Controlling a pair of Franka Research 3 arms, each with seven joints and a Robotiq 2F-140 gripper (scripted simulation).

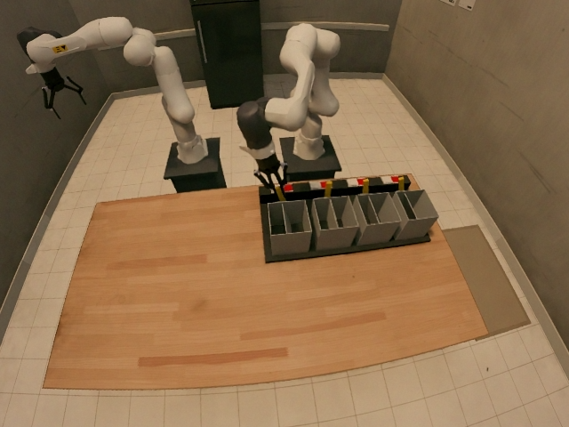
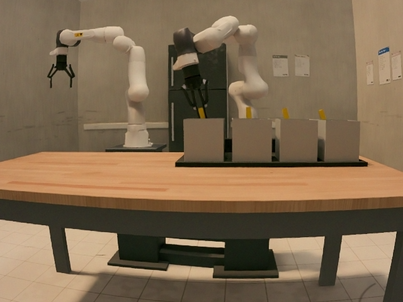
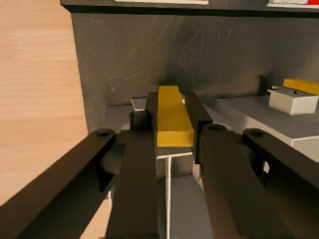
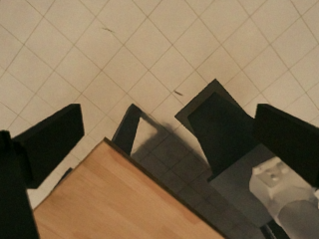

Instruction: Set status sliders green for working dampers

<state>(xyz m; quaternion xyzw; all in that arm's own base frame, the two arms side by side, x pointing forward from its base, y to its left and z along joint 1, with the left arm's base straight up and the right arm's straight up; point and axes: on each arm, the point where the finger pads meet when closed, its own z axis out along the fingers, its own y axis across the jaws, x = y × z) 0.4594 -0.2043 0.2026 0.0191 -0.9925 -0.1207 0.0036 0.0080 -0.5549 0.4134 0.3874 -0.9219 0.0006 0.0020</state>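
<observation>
Four grey open-topped dampers [image 1: 290,241] [image 1: 336,234] [image 1: 379,228] [image 1: 418,222] stand in a row, each with a yellow lever. Red shows on each slider, at the red patches [image 1: 288,188] [image 1: 323,184] [image 1: 360,181] [image 1: 395,179]. My left gripper [image 1: 277,186] [image 3: 170,108] is shut on the yellow lever [image 1: 280,195] [image 2: 202,112] [image 3: 172,115] of the damper at the row's left end in the top view. Its fingers touch both sides. The lever's lower part is hidden. My right gripper [image 1: 68,108] [image 2: 60,87] [image 4: 168,119] is open and empty, high at the far left.
The other levers [image 1: 328,189] [image 1: 365,185] [image 1: 401,183] stand in line to the right of my left gripper. A dark base tray [image 2: 227,164] carries the dampers near the right end of the wooden table [image 1: 183,298]. A dark fridge [image 1: 232,55] stands behind the arms.
</observation>
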